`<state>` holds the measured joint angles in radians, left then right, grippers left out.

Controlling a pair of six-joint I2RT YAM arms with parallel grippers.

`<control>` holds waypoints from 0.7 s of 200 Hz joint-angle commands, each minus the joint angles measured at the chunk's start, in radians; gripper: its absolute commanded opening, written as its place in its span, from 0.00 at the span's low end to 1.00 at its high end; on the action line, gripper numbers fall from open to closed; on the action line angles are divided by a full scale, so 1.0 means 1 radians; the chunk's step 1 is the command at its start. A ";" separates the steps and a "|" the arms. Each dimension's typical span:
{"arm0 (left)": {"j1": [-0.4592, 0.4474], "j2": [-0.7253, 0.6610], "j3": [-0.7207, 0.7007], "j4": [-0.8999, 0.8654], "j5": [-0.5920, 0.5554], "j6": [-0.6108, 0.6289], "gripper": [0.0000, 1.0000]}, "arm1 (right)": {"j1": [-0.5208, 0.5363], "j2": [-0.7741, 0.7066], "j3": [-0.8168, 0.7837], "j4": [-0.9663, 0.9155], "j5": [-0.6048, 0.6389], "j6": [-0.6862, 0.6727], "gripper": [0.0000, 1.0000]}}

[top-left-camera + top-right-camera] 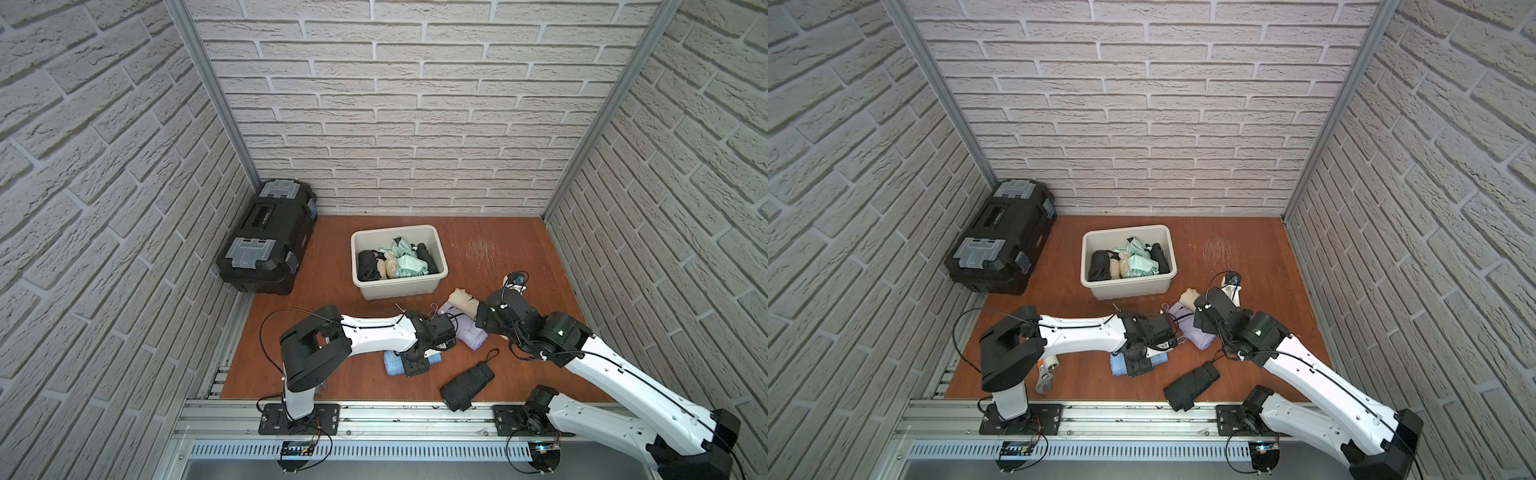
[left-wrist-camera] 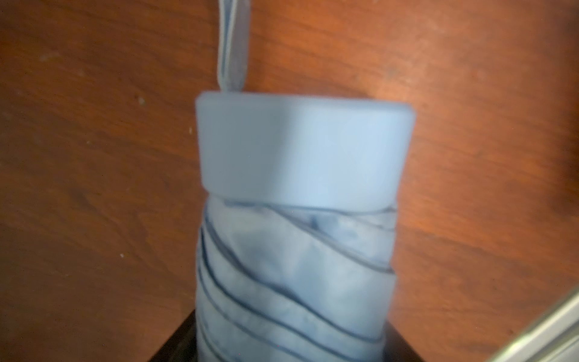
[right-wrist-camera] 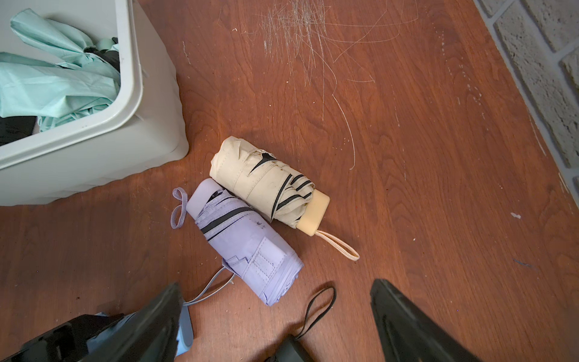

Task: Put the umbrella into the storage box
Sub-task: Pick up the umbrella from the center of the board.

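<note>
Left end effector straddles pleated, cylindrical blue umbrella.

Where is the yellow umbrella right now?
In the right wrist view, the yellow umbrella lies on the floor on the robot's right side, touching the purple umbrella, near a corner of the white box.
</note>
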<state>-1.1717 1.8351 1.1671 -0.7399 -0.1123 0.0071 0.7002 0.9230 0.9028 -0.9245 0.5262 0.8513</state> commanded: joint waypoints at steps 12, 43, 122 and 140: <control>0.006 -0.015 -0.042 0.062 -0.085 -0.025 0.61 | -0.007 0.020 0.021 0.039 0.007 -0.031 0.96; 0.007 -0.068 -0.063 0.084 -0.115 -0.045 0.56 | -0.008 0.016 0.015 0.050 0.008 -0.028 0.96; 0.018 -0.302 -0.142 0.155 -0.192 -0.162 0.48 | -0.009 0.011 0.035 0.031 0.000 -0.025 0.95; 0.020 -0.354 -0.143 0.151 -0.214 -0.182 0.48 | -0.009 0.011 0.030 0.031 0.002 -0.023 0.95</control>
<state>-1.1603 1.5604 1.0336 -0.6224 -0.2703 -0.1276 0.6975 0.9443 0.9142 -0.9020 0.5186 0.8303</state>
